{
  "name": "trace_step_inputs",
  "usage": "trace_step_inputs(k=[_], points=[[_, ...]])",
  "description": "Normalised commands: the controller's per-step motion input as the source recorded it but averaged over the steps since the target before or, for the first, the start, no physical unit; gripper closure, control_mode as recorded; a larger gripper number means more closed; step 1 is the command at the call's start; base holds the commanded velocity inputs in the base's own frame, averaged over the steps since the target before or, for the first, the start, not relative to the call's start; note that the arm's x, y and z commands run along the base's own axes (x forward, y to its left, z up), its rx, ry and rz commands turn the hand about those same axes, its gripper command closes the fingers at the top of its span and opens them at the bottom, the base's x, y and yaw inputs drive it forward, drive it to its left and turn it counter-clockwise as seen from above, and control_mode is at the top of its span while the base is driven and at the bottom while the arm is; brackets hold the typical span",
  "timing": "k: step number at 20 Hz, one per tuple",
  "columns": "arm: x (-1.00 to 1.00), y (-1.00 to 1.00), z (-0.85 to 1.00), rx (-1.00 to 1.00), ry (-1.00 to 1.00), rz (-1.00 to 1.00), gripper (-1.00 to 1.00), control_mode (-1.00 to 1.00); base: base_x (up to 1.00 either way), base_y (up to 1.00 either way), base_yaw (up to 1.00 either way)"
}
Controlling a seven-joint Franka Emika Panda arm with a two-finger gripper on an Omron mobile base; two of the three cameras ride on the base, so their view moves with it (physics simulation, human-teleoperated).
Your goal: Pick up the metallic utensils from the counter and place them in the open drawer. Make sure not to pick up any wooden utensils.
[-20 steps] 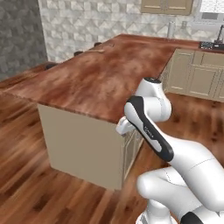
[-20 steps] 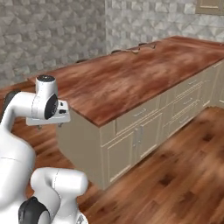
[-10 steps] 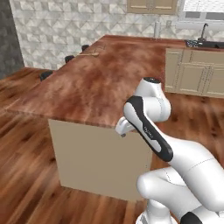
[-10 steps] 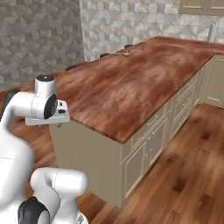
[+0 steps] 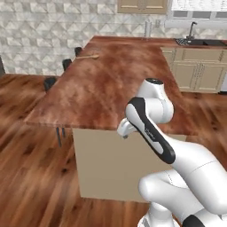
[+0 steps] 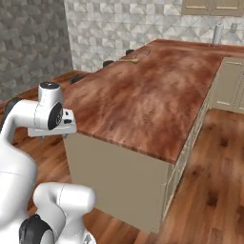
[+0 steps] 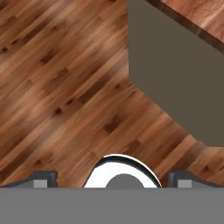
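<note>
The counter point(image 5: 111, 84) point(image 6: 147, 95) is a long reddish-brown slab on a beige base, and its near end panel point(image 7: 175, 83) faces me. At its far end lies a tan wooden spoon point(image 5: 88, 56) point(image 6: 127, 59), the wooden utensil. The metallic utensils are too small to make out at this distance. The open drawer is hidden from these angles. My gripper point(image 5: 125, 134) point(image 6: 53, 136) point(image 7: 112, 178) hangs open and empty over the wood floor, just off the counter's near end and pointing down.
Dark stools point(image 5: 49, 82) stand along the counter's left side. Beige cabinets point(image 5: 199, 73) with a sink and faucet point(image 5: 193, 37) run along the back right. A steel cylinder point(image 5: 147, 30) stands at the counter's far end. Wood floor point(image 5: 31, 177) surrounds the island.
The whole picture has shifted: the base has moved around the island, so the counter's short end now faces me. The arm keeps its pose and the gripper stays open.
</note>
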Motion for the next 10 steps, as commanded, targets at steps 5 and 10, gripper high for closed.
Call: trace_step_inputs(k=[5, 10], points=[[0.0, 0.0, 0.0, 0.0, 0.0, 0.0, -1.0, 1.0, 0.0, 1.0, -0.32], [0.0, 0.0, 0.0, 0.0, 0.0, 0.0, -1.0, 1.0, 0.0, 1.0, -0.33]])
